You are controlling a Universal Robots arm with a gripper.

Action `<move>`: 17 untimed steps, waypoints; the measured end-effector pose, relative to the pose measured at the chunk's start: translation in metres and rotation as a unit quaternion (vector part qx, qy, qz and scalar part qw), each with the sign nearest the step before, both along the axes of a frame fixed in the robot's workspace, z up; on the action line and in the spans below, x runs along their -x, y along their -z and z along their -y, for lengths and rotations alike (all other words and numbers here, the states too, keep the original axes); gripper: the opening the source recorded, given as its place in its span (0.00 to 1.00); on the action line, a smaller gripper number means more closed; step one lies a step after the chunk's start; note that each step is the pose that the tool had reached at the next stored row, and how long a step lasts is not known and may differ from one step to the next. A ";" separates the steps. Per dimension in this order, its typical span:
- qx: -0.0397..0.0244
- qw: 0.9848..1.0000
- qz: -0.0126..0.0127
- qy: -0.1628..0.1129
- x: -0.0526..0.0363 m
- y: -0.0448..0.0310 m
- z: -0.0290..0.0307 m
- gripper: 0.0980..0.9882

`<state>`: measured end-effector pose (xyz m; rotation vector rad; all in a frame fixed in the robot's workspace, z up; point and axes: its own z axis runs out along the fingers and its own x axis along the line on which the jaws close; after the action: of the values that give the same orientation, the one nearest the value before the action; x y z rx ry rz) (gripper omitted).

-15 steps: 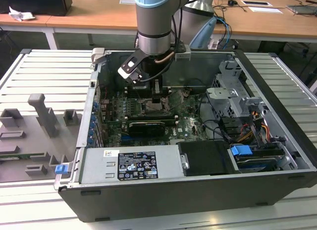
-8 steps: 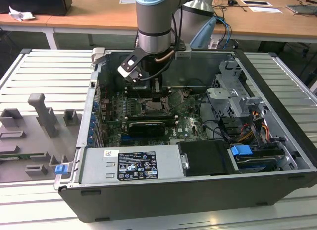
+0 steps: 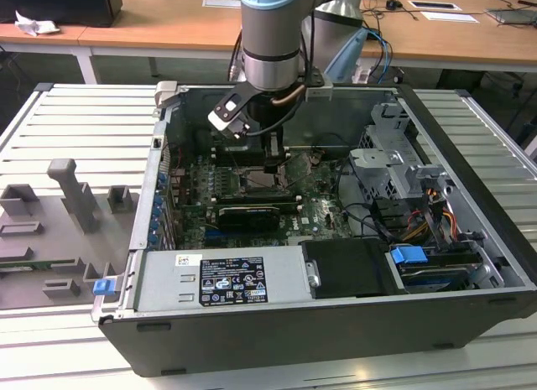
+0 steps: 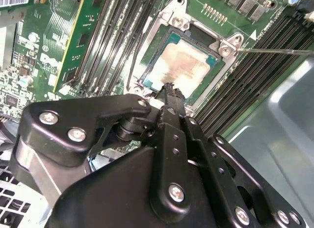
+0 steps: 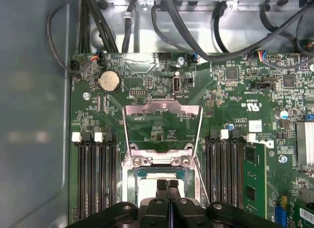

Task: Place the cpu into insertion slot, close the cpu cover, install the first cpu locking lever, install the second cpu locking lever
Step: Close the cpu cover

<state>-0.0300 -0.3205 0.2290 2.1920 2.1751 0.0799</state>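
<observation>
The cpu (image 4: pixel 184 68) showed a pale silvery-tan face edged in green, inside the silver-rimmed insertion slot (image 4: pixel 177 18). The cpu cover (image 5: pixel 162 109) was bare silver, the motherboard (image 5: pixel 147 86) green, the memory slots (image 5: pixel 95 174) black, and the gripper (image 4: pixel 169 90) matte black with silver screws.

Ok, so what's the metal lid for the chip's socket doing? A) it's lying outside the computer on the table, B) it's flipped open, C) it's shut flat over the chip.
B: in the first wrist view the cpu cover is swung up away from the socket, and in the second wrist view the cpu lies uncovered in the insertion slot.
</observation>
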 end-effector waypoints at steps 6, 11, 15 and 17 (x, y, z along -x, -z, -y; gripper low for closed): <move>0.000 1.000 0.000 0.000 -0.0003 -0.0119 0.0000 0.01; 0.000 1.000 0.000 0.000 -0.0003 -0.0190 0.0000 0.01; 0.000 1.000 0.000 0.000 -0.0003 -0.0320 0.0000 0.01; 0.000 1.000 0.000 0.000 -0.0003 -0.0365 0.0000 0.01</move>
<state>-0.0297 -0.3205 0.2654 2.1925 2.1755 0.0791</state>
